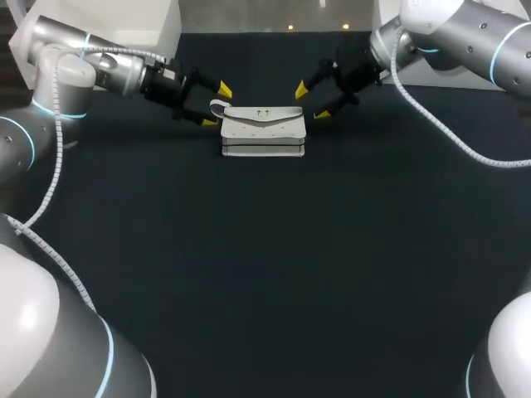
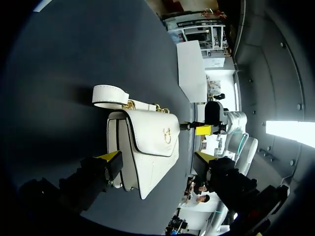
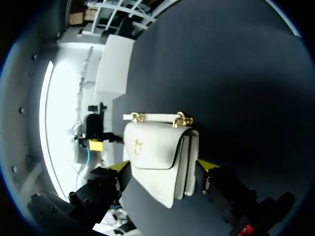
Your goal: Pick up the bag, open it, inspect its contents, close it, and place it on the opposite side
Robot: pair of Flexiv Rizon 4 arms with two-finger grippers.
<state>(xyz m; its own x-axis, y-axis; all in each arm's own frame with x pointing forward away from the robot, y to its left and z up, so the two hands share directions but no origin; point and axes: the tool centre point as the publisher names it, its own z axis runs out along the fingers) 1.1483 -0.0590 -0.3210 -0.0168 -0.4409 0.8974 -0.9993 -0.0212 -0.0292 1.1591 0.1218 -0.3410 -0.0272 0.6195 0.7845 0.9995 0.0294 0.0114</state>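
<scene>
So there's just one container here, a small white bag (image 1: 263, 133), and its flap (image 3: 152, 147) is down over the front, so whatever is inside is hidden. It sits on the dark table (image 1: 265, 274) at the far middle, right between the two arms. It has white leather-ish panels with dark edging. The end looks split into two sections, going by both wrist views. There's a little gold clasp (image 3: 138, 145) in the middle of the flap and gold chain links (image 3: 182, 119) where the white strap (image 2: 109, 95) joins on. The strap loops out at the bag's left end, near the left gripper (image 1: 216, 105). That gripper has its fingers spread wide. In its wrist view one yellow tip is just beside the bag's end, and I can't tell if it actually touches. The other tip stands apart from the flap, so nothing is clamped. The right gripper (image 1: 311, 101) is near the bag's other end, also spread wide, with the bag in the gap in its own view and not pinched. The count is one bag, one strap, one clasp, two grippers and four yellow tips. Each wrist view also catches the other arm's gripper beyond the bag.
</scene>
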